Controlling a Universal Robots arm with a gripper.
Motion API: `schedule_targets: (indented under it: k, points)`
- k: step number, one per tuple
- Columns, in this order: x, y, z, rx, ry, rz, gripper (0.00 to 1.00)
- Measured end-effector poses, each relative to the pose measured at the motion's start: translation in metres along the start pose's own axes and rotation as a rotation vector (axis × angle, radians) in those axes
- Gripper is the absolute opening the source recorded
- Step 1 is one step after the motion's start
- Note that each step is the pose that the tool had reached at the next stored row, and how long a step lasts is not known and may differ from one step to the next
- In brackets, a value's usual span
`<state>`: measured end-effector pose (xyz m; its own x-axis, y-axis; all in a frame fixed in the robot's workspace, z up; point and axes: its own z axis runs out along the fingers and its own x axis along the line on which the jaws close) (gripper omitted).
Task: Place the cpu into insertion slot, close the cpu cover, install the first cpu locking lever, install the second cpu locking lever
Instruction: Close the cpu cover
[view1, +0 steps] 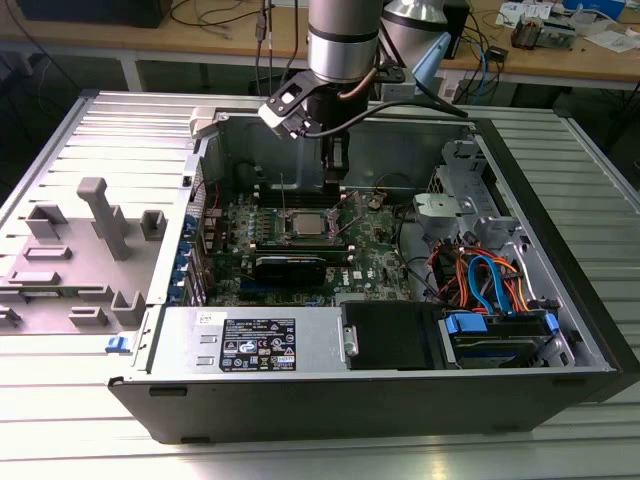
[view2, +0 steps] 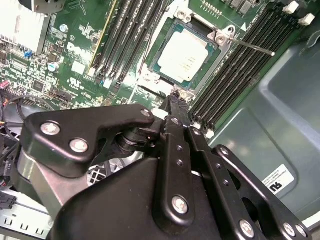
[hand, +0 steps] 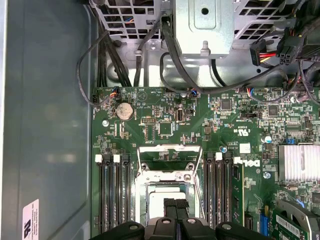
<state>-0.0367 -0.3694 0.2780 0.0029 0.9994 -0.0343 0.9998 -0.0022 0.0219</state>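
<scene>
fingers (hand: 170, 204) pinched together above cpu (view2: 185, 55); ribbed metal table (view1: 80, 420)

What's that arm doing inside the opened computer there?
A robot arm is working over a green motherboard inside the open case. Its end effector hangs close above the insertion slot, where the cpu already lies flat. A thin metal lever juts out free beside the slot, so it does not look latched yet.
</scene>
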Motion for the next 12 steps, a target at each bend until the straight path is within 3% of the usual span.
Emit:
schedule_targets:
  k: [12]
  points:
    - [0.0002, 0.0048, 0.0001, 0.0000, 0.0000, 0.000, 0.11]
